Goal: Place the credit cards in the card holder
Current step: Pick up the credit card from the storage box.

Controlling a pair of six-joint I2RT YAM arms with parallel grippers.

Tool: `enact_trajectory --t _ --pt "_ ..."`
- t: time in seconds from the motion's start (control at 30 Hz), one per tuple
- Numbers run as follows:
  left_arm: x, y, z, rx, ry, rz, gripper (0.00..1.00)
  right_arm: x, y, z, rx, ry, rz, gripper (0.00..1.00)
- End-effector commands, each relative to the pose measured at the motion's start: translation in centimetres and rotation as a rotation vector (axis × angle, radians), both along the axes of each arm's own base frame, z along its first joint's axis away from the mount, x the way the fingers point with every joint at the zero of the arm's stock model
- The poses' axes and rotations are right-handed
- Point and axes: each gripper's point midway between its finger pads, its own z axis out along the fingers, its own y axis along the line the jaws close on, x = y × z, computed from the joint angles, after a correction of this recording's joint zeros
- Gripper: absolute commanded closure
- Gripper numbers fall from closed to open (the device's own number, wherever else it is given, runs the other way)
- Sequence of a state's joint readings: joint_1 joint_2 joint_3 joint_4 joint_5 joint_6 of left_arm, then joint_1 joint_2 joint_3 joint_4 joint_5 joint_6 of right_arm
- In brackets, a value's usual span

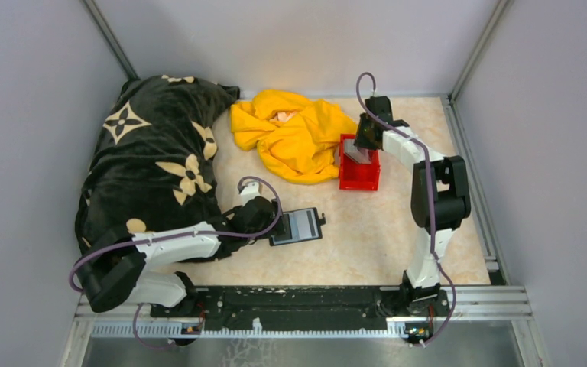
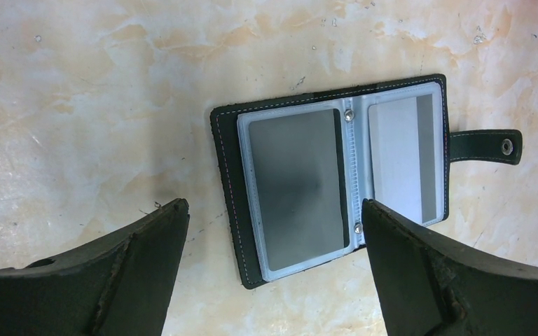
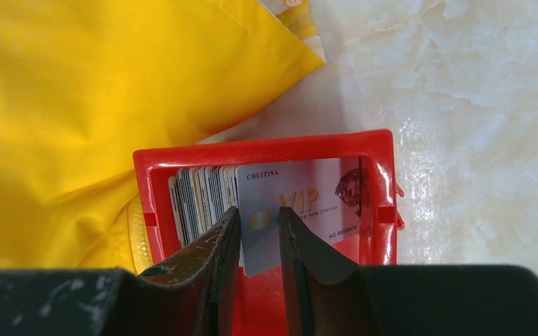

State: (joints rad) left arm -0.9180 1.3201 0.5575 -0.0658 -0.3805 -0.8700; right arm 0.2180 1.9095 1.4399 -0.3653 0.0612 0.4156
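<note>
Closest to the lens, the right gripper reaches into the red bin. Its jaws stand a narrow gap apart on either side of the lower corner of a pale VIP card; whether they actually pinch it I cannot tell. That card leans away from the other credit cards, which stand on edge in a tight row at the cloth side of the bin.

I judge the cards light, stiff and slick, apt to slip or drag a neighbour along. The best hold looks like a pinch across both faces near a free edge, one card alone.

The card holder lies open and flat on the worktop, well apart from the bin, clear sleeves up and snap tab out to one side. The left gripper hovers over it, jaws spread wide, holding nothing.

A yellow cloth touches the bin's wall. A dark patterned blanket is heaped farther off.

The fingers hide part of the bin's floor and the cards' lower edges. The number of cards cannot be made out, nor whether the sleeves already hold any.
</note>
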Motion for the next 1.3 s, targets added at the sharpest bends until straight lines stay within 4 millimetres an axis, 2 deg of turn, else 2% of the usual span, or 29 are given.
enact_trajectory --t 0.0,0.17,0.57,0.9,1.27 --pt "0.5 -0.6 0.6 -0.023 -0.015 -0.010 0.02 0.3 1.1 2.5 0.050 -0.060 0.021 0.74" --pt "0.5 -0.7 0.6 -0.028 -0.015 -0.009 0.02 0.3 1.6 3.6 0.055 -0.077 0.032 0.79" --pt "0.5 -0.9 0.6 -0.039 -0.015 -0.016 0.02 0.2 2.7 6.1 0.054 -0.115 0.051 0.82" --pt "0.4 -0.9 0.4 -0.041 -0.010 -0.017 0.02 0.0 3.1 6.2 0.052 -0.112 0.063 0.82" --pt "0.3 -0.9 0.2 -0.042 -0.006 -0.020 0.02 -0.1 3.3 5.7 0.052 -0.099 0.073 0.77"
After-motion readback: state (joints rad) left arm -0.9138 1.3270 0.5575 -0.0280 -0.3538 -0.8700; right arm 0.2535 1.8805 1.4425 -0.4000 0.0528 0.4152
